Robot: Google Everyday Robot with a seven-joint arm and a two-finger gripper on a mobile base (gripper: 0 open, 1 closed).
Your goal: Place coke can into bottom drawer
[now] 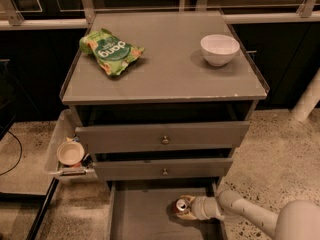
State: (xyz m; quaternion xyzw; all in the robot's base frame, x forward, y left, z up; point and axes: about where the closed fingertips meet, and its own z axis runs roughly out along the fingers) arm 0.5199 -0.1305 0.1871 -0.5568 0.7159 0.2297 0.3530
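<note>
The coke can (182, 205) stands upright inside the open bottom drawer (145, 214), towards its right side, silver top showing. My gripper (189, 207) reaches in from the right over the drawer's right wall and is opening around the can. The white arm (250, 215) runs off to the lower right. The drawer is pulled out below the two upper grey drawer fronts.
On the cabinet top (165, 69) lie a green bag (111, 52) at the left and a white bowl (219, 49) at the right. A side tray (60, 149) on the cabinet's left holds a small bowl (70, 153). Speckled floor lies around the cabinet.
</note>
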